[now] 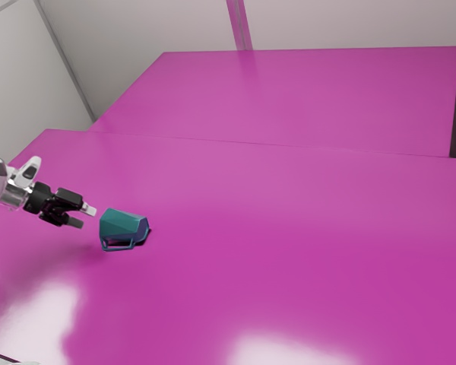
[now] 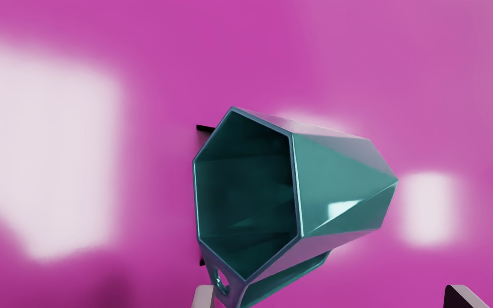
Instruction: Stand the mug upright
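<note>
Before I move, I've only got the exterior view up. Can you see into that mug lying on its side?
Observer: Yes. In the wrist view I look through the mouth of the mug, and I see nothing lying inside, though it's dark in there.

Operator: Okay, and which part of it is nearest the fingers in that view?

Observer: The handle: one finger appears right beside its end near the mouth.

Operator: What about the other finger?

Observer: The other finger appears well apart from the mug there, with pink surface between them.
</note>
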